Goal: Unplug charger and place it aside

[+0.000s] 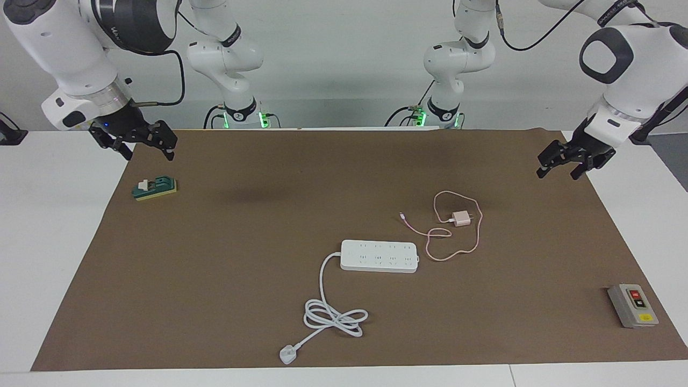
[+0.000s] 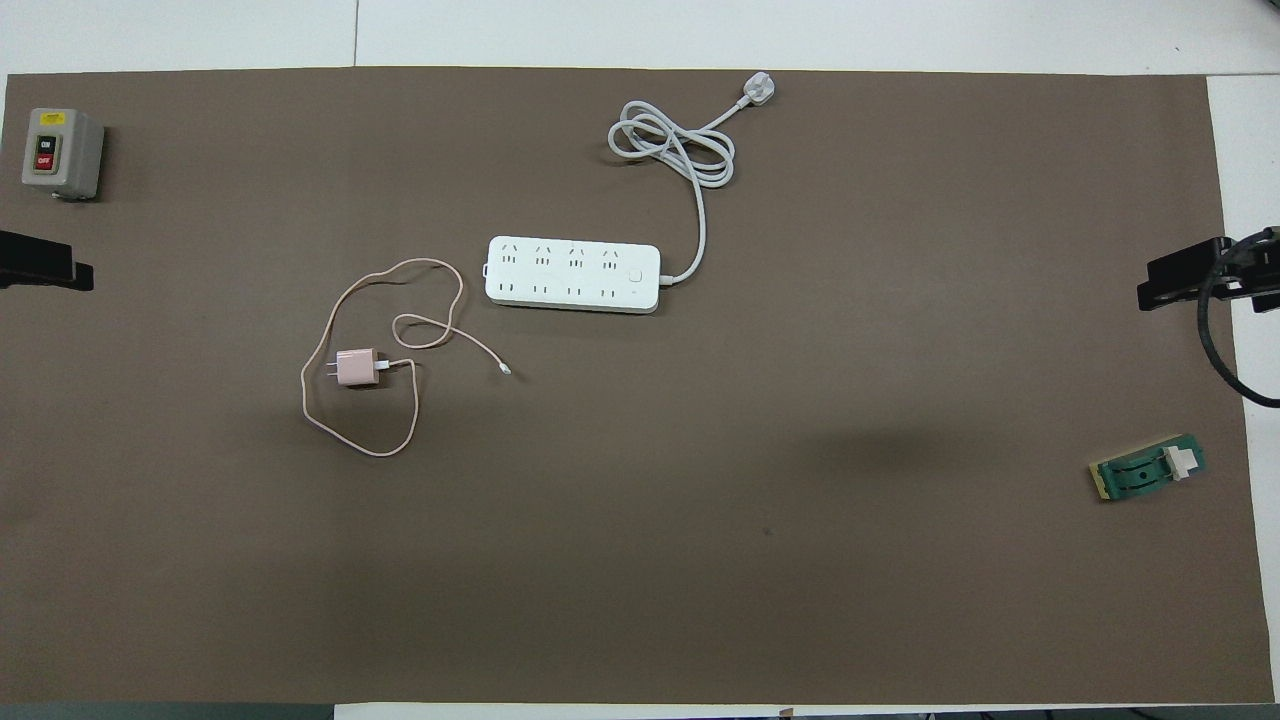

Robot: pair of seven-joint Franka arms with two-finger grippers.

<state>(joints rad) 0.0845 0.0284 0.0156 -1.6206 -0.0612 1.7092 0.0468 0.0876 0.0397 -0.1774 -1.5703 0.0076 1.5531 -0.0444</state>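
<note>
The pale pink charger (image 1: pixel 460 218) lies on its side on the brown mat, its thin pink cable (image 1: pixel 450 248) looped around it. It is out of the white power strip (image 1: pixel 379 256), lying apart from it, nearer to the robots and toward the left arm's end. In the overhead view the charger (image 2: pixel 357 368) and strip (image 2: pixel 573 274) show the same. My left gripper (image 1: pixel 558 173) is open and empty, raised over the mat's edge at the left arm's end; its tip shows in the overhead view (image 2: pixel 45 272). My right gripper (image 1: pixel 150 156) is open and empty, waiting over the mat's other end (image 2: pixel 1170 285).
The strip's thick white cord coils to a white plug (image 1: pixel 288 355) near the mat's edge farthest from the robots. A grey switch box (image 1: pixel 633 305) stands at the left arm's end. A green switch block (image 1: pixel 156 188) lies under the right gripper.
</note>
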